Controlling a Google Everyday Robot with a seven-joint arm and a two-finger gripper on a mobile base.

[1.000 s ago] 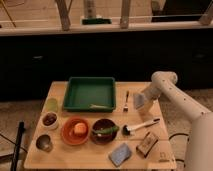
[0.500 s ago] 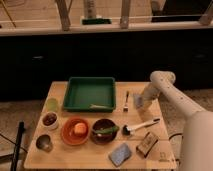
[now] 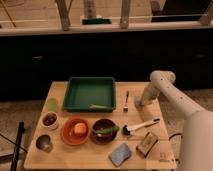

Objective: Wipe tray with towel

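Note:
The dark green tray [image 3: 85, 93] stands at the back middle of the wooden table [image 3: 65, 160], with a thin pale strip [image 3: 100, 106] lying along its front inner edge. My gripper [image 3: 138, 103] is low over the table just right of the tray, beside a fork [image 3: 126, 101]. The white arm [image 3: 167, 92] reaches in from the right. The small towel is under the gripper.
A round orange plate [image 3: 69, 135] holds an orange fruit [image 3: 80, 128]. Beside it are a dark bowl [image 3: 104, 131], a white-handled brush [image 3: 140, 126], a blue-grey pad [image 3: 120, 154], a wooden block [image 3: 147, 143], a metal cup [image 3: 44, 143], a small bowl [image 3: 50, 120] and a pale green piece [image 3: 52, 104].
The gripper has shifted slightly left and lower, closer to the tray's right side. Nothing else on the table has moved.

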